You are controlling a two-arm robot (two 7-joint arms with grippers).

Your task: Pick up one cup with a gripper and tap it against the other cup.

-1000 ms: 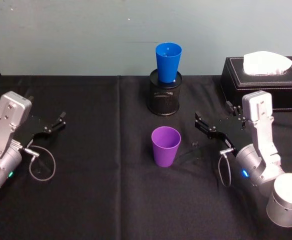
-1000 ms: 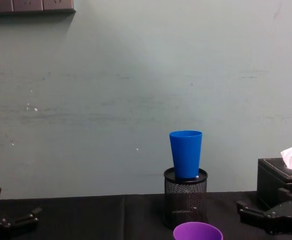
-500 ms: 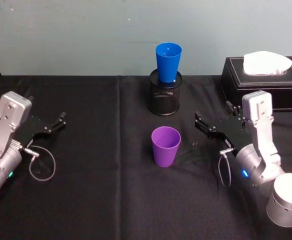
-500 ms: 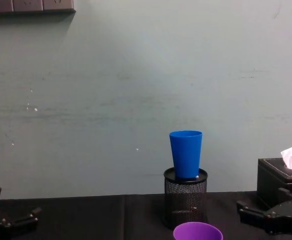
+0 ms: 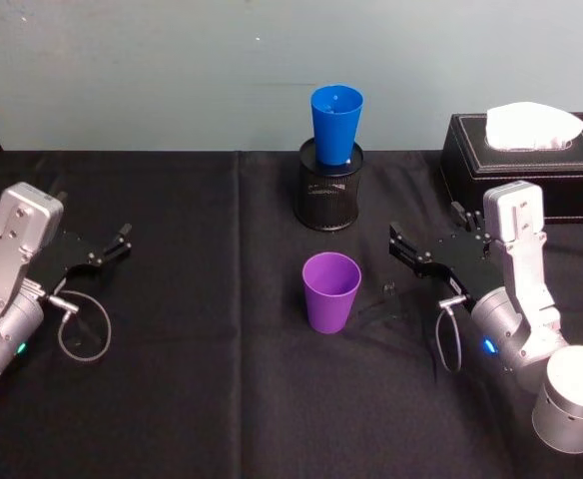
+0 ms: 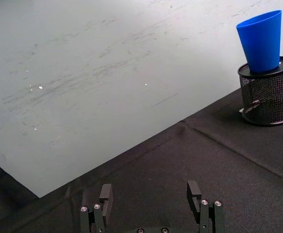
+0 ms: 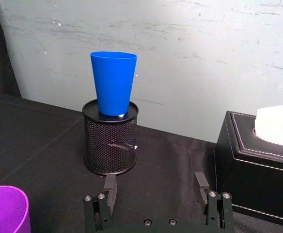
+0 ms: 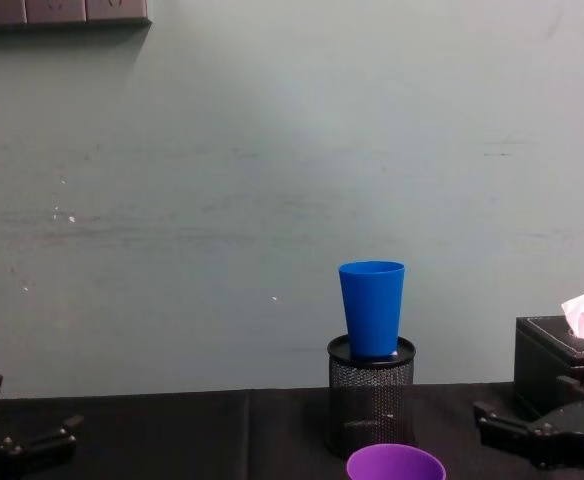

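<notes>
At the left of the surface, the left gripper rests idle with its fingers spread wide and nothing between them, well apart from both cups. In the middle, the purple cup stands upright on the black cloth, untouched; beyond it, farther from the robot, the blue cup stands upright on top of a black mesh pen holder. To the right, the right gripper lies low with its fingers wide apart and empty, pointing toward the back from just beside the purple cup but not touching. The task appears to be at its very beginning: no cup has been picked up. The next move probably calls for the right gripper to slide left so its fingers straddle the purple cup's wall, close, lift, and then carry it up and away to reach the raised blue cup without knocking it off its perch. The head view gives the floor layout and the gap between gripper and purple cup; the chest view shows how high the blue cup sits. The right wrist view catches the tissue box at the far right.
</notes>
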